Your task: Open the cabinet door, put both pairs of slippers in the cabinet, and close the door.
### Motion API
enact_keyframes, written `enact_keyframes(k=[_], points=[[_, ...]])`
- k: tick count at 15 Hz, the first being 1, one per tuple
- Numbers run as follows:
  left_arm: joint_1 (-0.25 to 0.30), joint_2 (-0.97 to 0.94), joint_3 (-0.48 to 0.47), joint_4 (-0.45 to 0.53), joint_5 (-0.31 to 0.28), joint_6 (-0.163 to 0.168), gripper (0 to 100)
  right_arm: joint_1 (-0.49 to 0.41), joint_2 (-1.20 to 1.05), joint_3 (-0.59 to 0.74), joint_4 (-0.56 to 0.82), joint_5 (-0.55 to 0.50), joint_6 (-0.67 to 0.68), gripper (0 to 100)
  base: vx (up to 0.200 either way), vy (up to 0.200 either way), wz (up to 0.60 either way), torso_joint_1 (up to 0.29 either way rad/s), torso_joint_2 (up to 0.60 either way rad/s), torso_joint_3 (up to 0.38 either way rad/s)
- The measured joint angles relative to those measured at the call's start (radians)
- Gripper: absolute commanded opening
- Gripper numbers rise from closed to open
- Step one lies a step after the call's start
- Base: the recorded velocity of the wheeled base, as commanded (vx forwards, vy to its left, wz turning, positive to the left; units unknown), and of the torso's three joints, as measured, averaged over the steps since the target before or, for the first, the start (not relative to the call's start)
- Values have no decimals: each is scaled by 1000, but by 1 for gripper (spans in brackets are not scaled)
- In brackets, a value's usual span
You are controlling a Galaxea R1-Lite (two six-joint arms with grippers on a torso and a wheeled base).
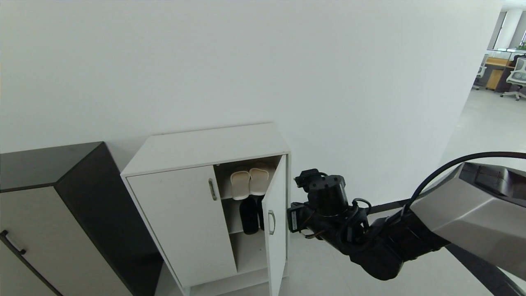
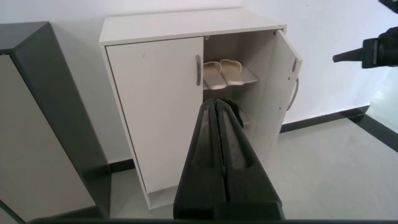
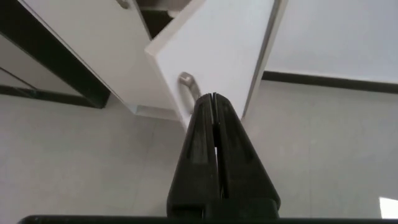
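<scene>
The white cabinet [image 1: 205, 144] stands against the wall with its left door closed and its right door [image 1: 276, 193] swung partly open. White slippers [image 1: 249, 181] lie on the top shelf and black slippers [image 1: 248, 216] on the shelf below. My right gripper [image 1: 292, 218] is shut and empty, just outside the open door by its handle [image 1: 271, 222]. In the right wrist view the gripper [image 3: 214, 96] nearly touches the handle [image 3: 188, 84]. My left gripper [image 2: 216, 102] is shut and empty, held in front of the cabinet [image 2: 186, 25], facing the white slippers [image 2: 224, 71].
A dark cabinet with a pale front [image 1: 49, 164] stands close on the left of the white one. The white wall runs behind both. Open grey floor [image 1: 320, 271] lies to the right of the open door; office chairs [image 1: 515, 80] stand far off at the right.
</scene>
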Motion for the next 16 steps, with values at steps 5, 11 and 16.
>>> enact_keyframes(k=[5, 11, 16], points=[[-1, 0, 0, 0, 0, 0, 0, -23, -34, 64, -6, 0, -10, 0, 0, 0, 360, 0, 0, 3], [0, 0, 0, -1, 0, -1, 0, -30, -35, 70, -16, 1, -14, 0, 0, 0, 400, -1, 2, 1], [0, 0, 0, 0, 0, 0, 0, -62, -40, 134, -160, 62, -50, 0, 0, 0, 0, 0, 0, 0]])
